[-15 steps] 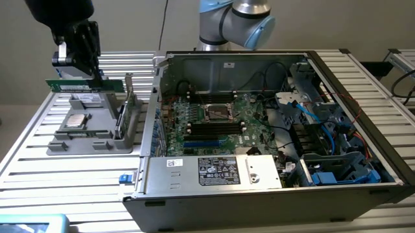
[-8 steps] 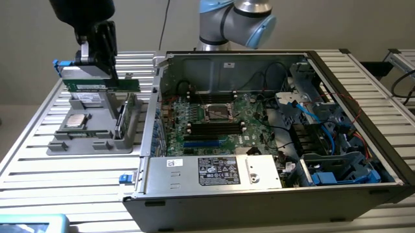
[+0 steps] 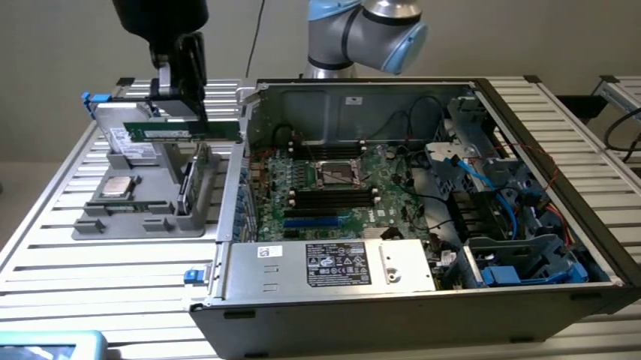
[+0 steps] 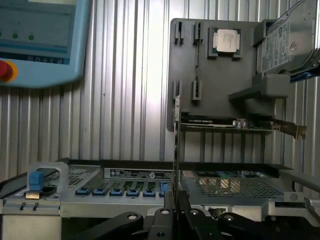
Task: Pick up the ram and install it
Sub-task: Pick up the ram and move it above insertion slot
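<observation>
The slatted bench [image 3: 60, 262] is carrying an open computer case [image 3: 421, 304], with a grey tray [image 3: 150, 217] lying at its 9 o'clock in the exterior view. Above the tray the pincer [image 3: 179, 112] is hanging, nearly closed, gripping the ram [image 3: 212, 132] level by its upper edge. 1 processor chip [image 3: 118, 186] is sitting on the tray below.

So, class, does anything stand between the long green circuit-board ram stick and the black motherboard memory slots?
Yes. The gripper holds the ram outside the open computer case; the case's grey metal side wall stands between it and the slots.
</observation>
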Available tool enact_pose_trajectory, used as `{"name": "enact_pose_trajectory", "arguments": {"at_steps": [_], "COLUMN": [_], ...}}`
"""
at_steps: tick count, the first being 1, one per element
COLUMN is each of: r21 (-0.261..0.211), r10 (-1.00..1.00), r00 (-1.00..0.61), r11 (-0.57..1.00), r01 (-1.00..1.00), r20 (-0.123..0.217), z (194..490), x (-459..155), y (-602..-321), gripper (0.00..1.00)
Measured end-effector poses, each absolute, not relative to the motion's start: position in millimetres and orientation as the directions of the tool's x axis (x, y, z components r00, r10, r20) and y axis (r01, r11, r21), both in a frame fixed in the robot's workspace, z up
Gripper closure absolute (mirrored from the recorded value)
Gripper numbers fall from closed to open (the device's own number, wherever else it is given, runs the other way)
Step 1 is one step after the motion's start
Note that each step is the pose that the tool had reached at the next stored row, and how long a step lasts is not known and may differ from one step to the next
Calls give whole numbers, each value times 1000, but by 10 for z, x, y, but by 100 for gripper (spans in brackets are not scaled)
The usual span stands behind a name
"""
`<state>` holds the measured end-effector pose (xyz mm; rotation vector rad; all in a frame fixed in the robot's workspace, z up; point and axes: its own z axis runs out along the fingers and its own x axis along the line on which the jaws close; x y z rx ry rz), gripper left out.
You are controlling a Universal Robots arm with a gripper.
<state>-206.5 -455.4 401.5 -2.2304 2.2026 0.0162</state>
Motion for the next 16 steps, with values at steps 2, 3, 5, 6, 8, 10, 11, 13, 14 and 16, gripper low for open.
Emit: {"name": "enact_pose_trajectory", "arguments": {"at_steps": [2, 3, 5, 6, 8, 10, 11, 13, 14, 16], "r21": [-2, -3, -5, -6, -8, -9, -10, -10, -11, -11], "r10": [-1000, -1000, -1000, -1000, -1000, -1000, -1000, -1000, -1000, -1000], "r00": [13, 13, 13, 13, 13, 13, 13, 13, 13, 13], "r11": [-13, -13, -13, -13, -13, -13, -13, -13, -13, -13], "r01": [-1000, -1000, -1000, -1000, -1000, -1000, -1000, -1000, -1000, -1000], "r20": [-11, -10, -10, -9, -8, -6, -5, -3, -2, 0], "z": [4015, 4014, 4014, 4013, 4010, 4004, 4001, 3994, 3990, 3983], "x": [-1990, -1948, -1859, -1812, -1726, -1636, -1590, -1500, -1452, -1361], "y": [-4552, -4552, -4552, -4550, -4540, -4527, -4520, -4507, -4500, -4488], "gripper": [86, 86, 86, 86, 86, 86, 86, 86, 86, 86]}}
